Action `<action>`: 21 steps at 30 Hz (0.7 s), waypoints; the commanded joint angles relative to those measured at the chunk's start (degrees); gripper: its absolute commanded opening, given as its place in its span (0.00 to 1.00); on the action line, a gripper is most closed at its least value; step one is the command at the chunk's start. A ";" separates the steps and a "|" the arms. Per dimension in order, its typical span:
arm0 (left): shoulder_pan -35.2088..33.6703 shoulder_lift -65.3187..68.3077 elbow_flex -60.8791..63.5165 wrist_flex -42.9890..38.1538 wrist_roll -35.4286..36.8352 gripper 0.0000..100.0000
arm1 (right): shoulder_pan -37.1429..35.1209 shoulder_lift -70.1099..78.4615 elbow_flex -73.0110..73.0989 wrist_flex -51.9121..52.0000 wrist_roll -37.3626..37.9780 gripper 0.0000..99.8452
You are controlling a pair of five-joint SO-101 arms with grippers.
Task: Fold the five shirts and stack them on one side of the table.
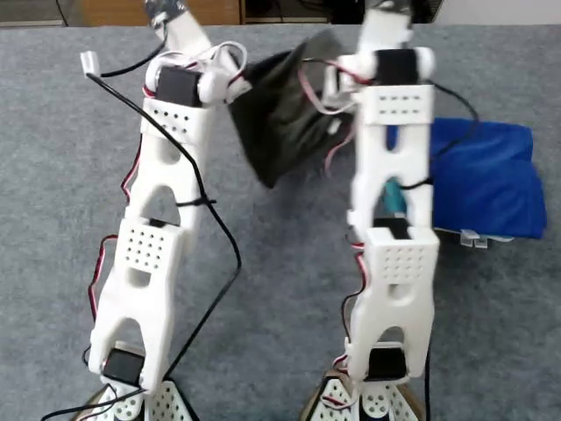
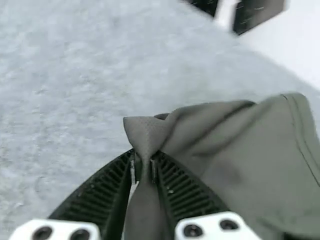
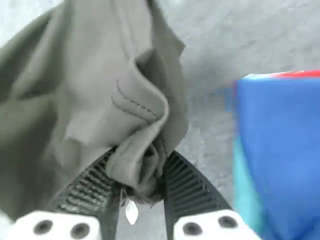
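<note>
– Left gripper (image 2: pixel 144 170) is clamped down hard, folks! Both ribbed black fingers (image 2: pixel 107 182) are pinching a bunched corner of the olive shirt (image 2: pixel 240 150), and the cloth runs down through the narrow gap between them.

– And the right gripper (image 3: pixel 142 175) answers in kind. Its jaws are closed on a thick wad of the same olive shirt, with a line of seam stitching showing just past the pinch.

– From the high view, that shirt is strung between the two arms. It hangs toward the far edge of the table (image 1: pixel 53 193), about midway along it, and sags to a point on the near side.

– Is that point touching the table?

– Tough call from up there. It looks close to the grey surface, but I can't tell whether it rests on it.

– Fair enough. Over toward the right edge, a folded blue shirt (image 1: pixel 486 175) lies flat on the table, just beside the right arm.

– In the right wrist view, a teal layer (image 3: pixel 245 200) shows along the blue shirt's edge, on the side nearest the gripper.

– One more thing: a black cable (image 1: pixel 219 237) loops off the left arm and trails over the table between the two arms, down toward the near edge.
</note>
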 commanded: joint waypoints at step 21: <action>25.76 -7.08 15.03 -28.40 -2.64 0.02 | 40.04 -28.09 28.26 -4.13 18.37 0.00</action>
